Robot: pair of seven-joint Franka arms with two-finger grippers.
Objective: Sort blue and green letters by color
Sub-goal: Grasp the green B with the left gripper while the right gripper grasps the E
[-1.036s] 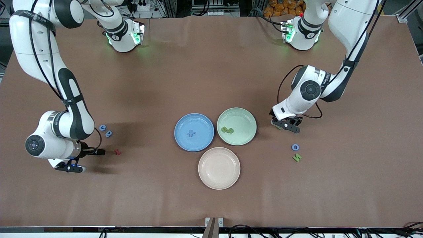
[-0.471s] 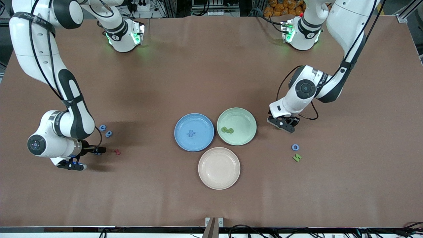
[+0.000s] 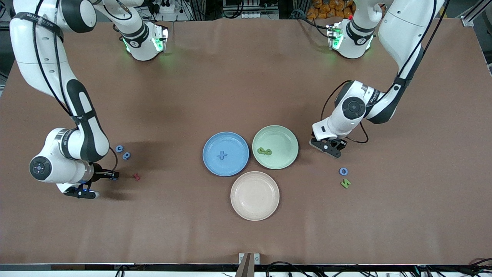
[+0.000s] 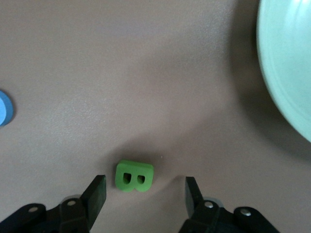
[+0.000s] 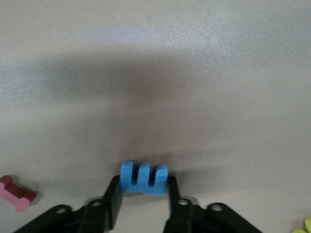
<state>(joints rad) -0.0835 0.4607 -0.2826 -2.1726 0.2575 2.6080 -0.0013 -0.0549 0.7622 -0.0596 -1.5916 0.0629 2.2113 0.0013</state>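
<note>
Right gripper [image 5: 143,201], lower left of the front view, is closing on a blue E [image 5: 144,177] near the red letter [image 5: 17,193]. Left gripper [image 4: 146,196], fingers apart, straddles a green B [image 4: 134,175] on the table [image 3: 246,77] beside the green plate [image 3: 286,136], right of centre.

Robotics lab: brown-covered table [image 3: 246,77], aluminium framing [image 3: 474,13], cables.

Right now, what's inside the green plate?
The green plate holds two green letters, side by side and touching. Nothing else shows in it; whether anything lies under them can't be seen.
</note>
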